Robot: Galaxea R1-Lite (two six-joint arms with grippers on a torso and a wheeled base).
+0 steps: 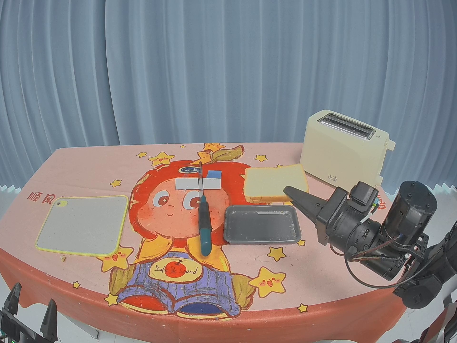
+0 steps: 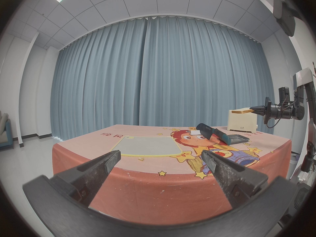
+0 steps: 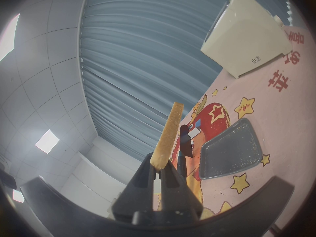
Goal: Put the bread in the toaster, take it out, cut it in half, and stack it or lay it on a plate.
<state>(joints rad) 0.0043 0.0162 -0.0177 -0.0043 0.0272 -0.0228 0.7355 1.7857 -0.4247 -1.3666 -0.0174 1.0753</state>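
Rectangular table (image 1: 314, 282), pink cartoon cloth; pleated grey-blue curtain (image 1: 190, 58) behind. Right gripper (image 3: 160, 167) pinches flat square bread slice (image 3: 169, 135) by edge; left gripper (image 2: 161, 157) spread wide.

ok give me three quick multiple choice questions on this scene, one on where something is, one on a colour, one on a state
1. Where does the cutting board lie?
A) on the robot's left of the knife
B) on the robot's right of the knife
C) under the knife

2. What colour is the tray?
A) yellow
B) dark grey
C) red

3. What state is the bread in?
A) lying flat on the cutting board
B) cut in half on the tray
C) whole, pinched by the right gripper

Answers:
1 A: in the head view the board sits near the table's left edge, with the knife at the middle.
2 B: the head view shows the tray as dark grey.
3 C: the right wrist view shows the gripper shut on one edge of an uncut slice.
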